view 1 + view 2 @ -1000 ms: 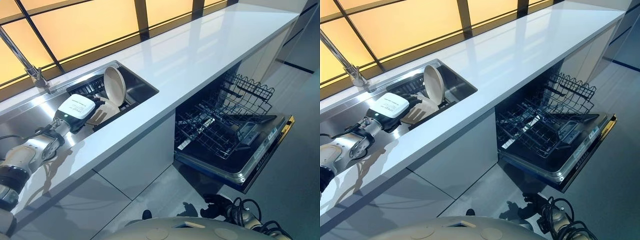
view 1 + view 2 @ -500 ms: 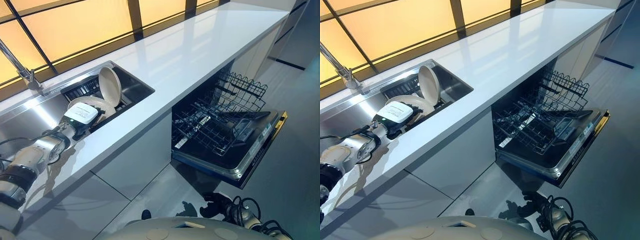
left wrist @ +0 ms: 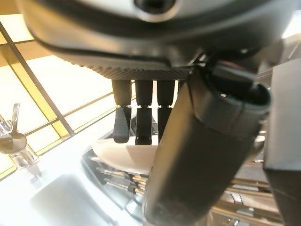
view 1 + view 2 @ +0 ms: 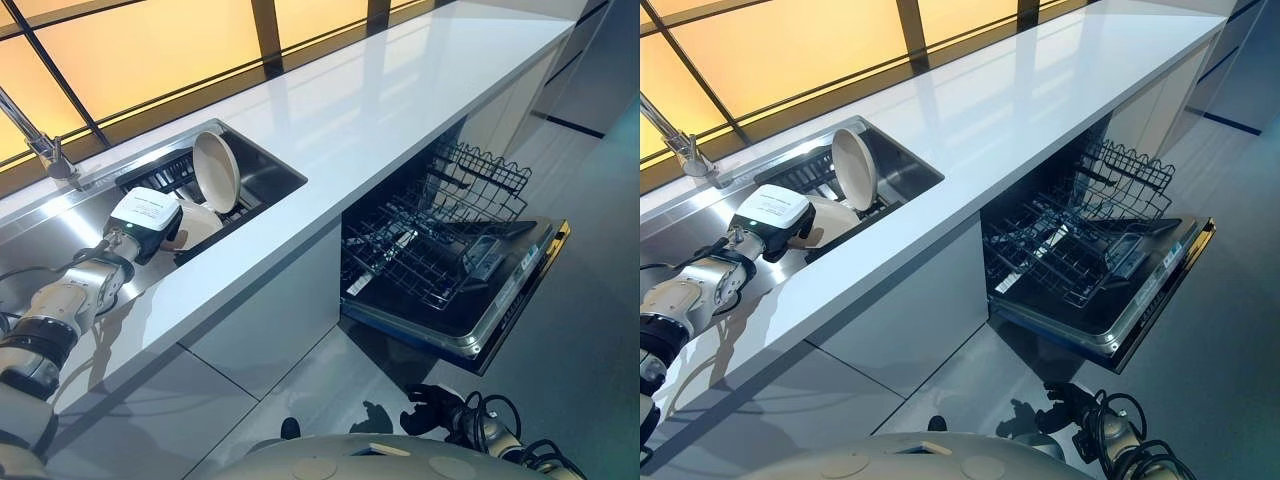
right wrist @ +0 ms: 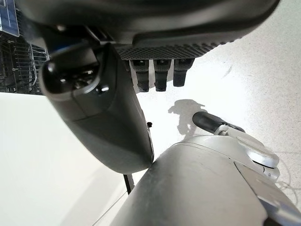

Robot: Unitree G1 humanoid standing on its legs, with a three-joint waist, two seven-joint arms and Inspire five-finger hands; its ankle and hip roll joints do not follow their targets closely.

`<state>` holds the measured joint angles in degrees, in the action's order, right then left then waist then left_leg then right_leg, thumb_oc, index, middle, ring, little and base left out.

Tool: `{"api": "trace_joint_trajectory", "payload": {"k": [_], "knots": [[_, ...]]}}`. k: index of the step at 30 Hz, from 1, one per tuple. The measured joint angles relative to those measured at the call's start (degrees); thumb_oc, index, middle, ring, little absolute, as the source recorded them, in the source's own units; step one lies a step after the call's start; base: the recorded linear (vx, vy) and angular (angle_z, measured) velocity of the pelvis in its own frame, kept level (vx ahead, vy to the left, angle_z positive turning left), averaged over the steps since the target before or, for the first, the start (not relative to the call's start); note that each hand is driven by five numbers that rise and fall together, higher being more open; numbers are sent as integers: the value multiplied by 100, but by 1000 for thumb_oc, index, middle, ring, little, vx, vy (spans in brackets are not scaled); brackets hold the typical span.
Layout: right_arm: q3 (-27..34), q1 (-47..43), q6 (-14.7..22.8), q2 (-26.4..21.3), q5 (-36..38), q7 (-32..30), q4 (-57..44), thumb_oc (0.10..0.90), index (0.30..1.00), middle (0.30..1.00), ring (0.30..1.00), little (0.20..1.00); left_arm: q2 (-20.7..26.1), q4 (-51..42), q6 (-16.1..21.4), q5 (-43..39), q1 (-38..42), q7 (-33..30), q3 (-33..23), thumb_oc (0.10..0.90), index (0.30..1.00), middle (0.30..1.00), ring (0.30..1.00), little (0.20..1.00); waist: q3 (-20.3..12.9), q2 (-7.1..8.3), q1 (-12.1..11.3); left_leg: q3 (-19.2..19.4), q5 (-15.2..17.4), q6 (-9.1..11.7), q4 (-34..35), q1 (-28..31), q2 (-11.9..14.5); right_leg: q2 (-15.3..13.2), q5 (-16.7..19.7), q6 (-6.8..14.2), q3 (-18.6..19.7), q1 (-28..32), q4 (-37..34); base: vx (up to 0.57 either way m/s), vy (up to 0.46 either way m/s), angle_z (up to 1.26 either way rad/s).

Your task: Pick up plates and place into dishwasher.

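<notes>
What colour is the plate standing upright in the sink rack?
Cream, plain; the upright plate shows best in the left eye view.

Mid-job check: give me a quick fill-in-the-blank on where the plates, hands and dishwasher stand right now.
1. One plate stands on edge in the ____.
2. The left hand is at a second plate lying beside the ____ plate.
3. The dishwasher door is ____, its racks holding no plates.
4. The right hand hangs low near the ____.

Missing words: sink; upright; open; floor
</notes>
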<state>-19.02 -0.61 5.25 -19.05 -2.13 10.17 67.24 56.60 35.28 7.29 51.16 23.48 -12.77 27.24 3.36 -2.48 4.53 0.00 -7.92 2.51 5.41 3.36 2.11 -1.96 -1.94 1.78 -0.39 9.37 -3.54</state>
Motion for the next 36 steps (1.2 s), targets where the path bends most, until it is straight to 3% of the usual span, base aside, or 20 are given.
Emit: {"api": "trace_joint_trajectory", "payload": {"k": [15, 26, 32, 36], "knots": [[-91, -11, -19, 4, -1, -8, -3, 800, 900, 900, 900, 900, 897, -350, 32, -741, 1029, -351, -12, 100, 300, 300, 300, 200, 49, 96, -115, -66, -2, 2, 0, -20, -20, -13, 2, 0, -100, 69, -50, -5, -8, 2], [-106, 56, 54, 24, 254, -51, -141, 800, 900, 900, 900, 900, 947, -1345, 210, -1526, 1028, -675, -328, 100, 300, 300, 300, 200, 42, 103, -176, -137, -3, 4, -1, -13, -24, -9, 2, -1, -181, 123, -72, -1, -5, 4], [-281, 298, 126, 27, 532, 3, -1040, 800, 900, 900, 900, 900, 947, -1666, 280, -1612, 922, -748, -790, 100, 300, 300, 300, 200, 33, 94, -168, -138, -4, 4, -2, -10, -25, -10, 2, -2, -177, 122, -72, 0, 0, 0], [-331, 486, 39, 14, 1055, -13, -2306, 800, 900, 900, 900, 900, 947, -1887, 272, -1625, 619, -866, -1139, 100, 300, 300, 300, 200, 26, 83, -129, -135, -4, 4, -2, -5, -24, -10, 2, -2, -171, 121, -73, 0, 0, 0]]}}
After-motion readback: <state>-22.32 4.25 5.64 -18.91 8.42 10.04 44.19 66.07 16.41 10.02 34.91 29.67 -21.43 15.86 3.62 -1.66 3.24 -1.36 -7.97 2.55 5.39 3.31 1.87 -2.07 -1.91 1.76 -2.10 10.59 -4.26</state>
